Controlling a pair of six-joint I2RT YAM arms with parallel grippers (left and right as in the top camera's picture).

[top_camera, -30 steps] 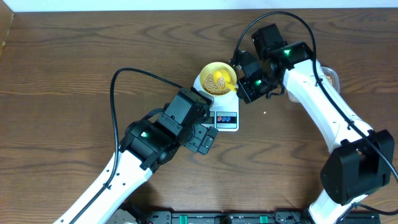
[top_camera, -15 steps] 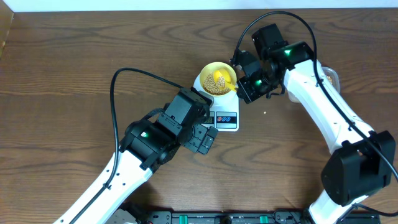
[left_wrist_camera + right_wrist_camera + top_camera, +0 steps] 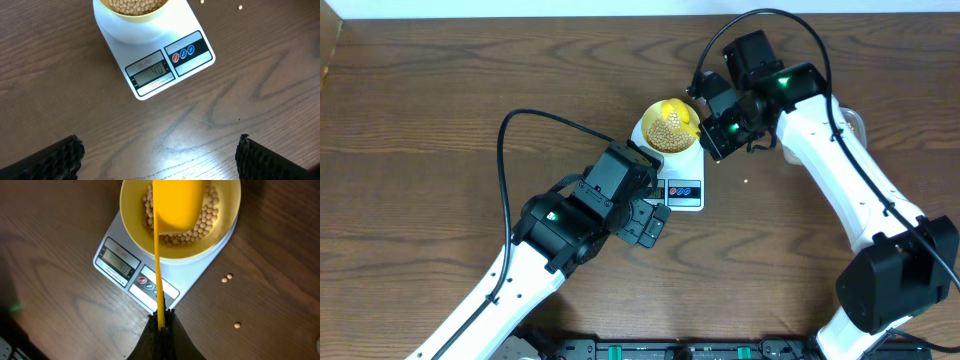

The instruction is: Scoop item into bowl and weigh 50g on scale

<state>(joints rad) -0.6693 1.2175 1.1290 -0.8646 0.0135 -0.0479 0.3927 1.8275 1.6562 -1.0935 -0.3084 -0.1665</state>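
Beans, small, round and tan, lie heaped in the small round pale-yellow bowl. We find that bowl standing on the far half of the flat white digital kitchen scale, towards the far middle of the brown wooden table. The scale's display and its red and blue buttons face the near side. The display shows digits, but we cannot read them with certainty. Our right gripper reaches in from the right, its fingers closed tight on the thin handle of a yellow plastic scoop. The scoop's cup hangs over the bowl and covers part of the beans; we cannot tell whether it touches them. Our left gripper hangs above bare wood on the near side of the scale, its two black fingers spread wide with nothing between them. A few stray beans lie on the table to the right of the scale. At the right edge of the overhead view, a clear plastic tub with tan contents shows partly behind the right arm
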